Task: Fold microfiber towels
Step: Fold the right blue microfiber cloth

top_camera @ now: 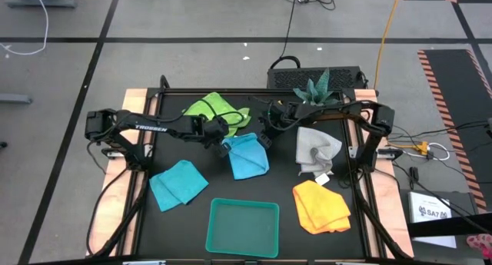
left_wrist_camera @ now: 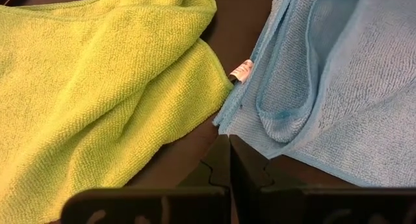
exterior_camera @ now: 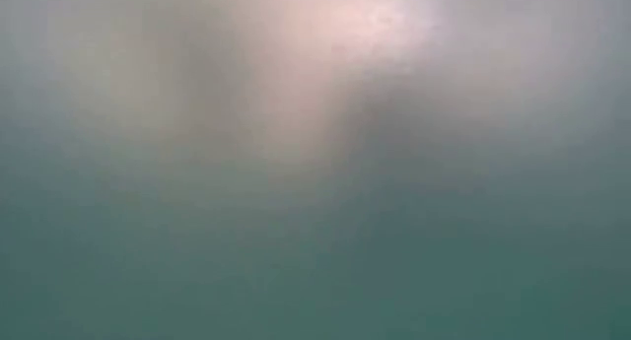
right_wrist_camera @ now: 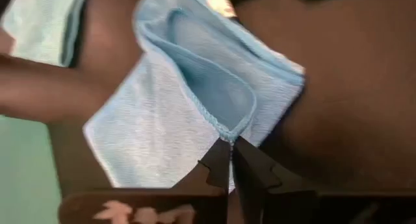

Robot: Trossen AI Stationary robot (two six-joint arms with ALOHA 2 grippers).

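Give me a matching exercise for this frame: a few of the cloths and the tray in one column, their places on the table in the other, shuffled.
High view.

1. lime green towel
2. yellow-orange towel
3. grey-white towel
4. teal tray

a. near table edge, centre
b. far side, beside the left gripper
c. near right corner
d. right side, under the right arm

Pairs: 1-b, 2-c, 3-d, 4-a

I see blue towel (top_camera: 248, 157) half-folded beside green towel (top_camera: 214, 110); second blue (top_camera: 178, 183), grey (top_camera: 317, 148), orange (top_camera: 321, 206) crumpled around it.
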